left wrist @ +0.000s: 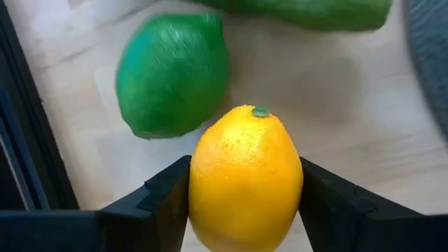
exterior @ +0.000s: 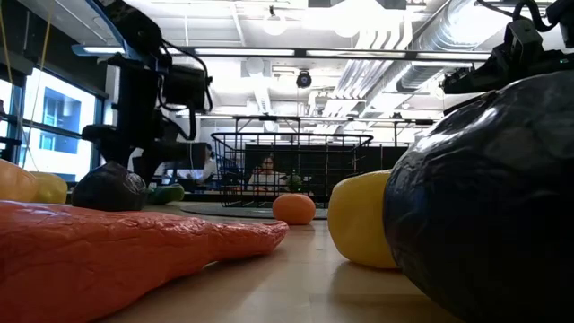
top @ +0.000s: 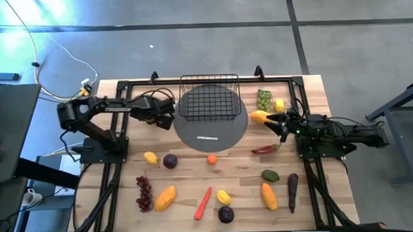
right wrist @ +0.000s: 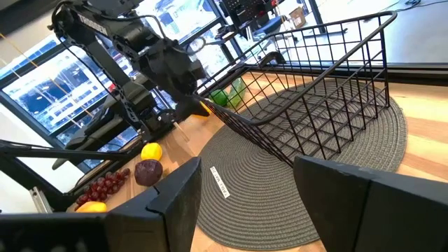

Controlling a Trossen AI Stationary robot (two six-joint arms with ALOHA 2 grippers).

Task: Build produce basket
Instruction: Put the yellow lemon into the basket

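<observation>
Black wire-mesh basket (top: 209, 96) sits empty on your round grey woven mat (top: 212, 133); just beside its left wall your left gripper (left wrist: 245, 203) clamps a yellow-orange fruit (left wrist: 245, 178) ready to load, green lime (left wrist: 172, 73) close by, while your right gripper (top: 281, 121), open-fingered and empty, waits opposite.

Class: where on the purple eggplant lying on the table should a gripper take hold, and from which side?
Take the eggplant mid-length, descending from above and closing across its narrow width: it lies flat, long and slim, clear of the orange mango beside it.
</observation>
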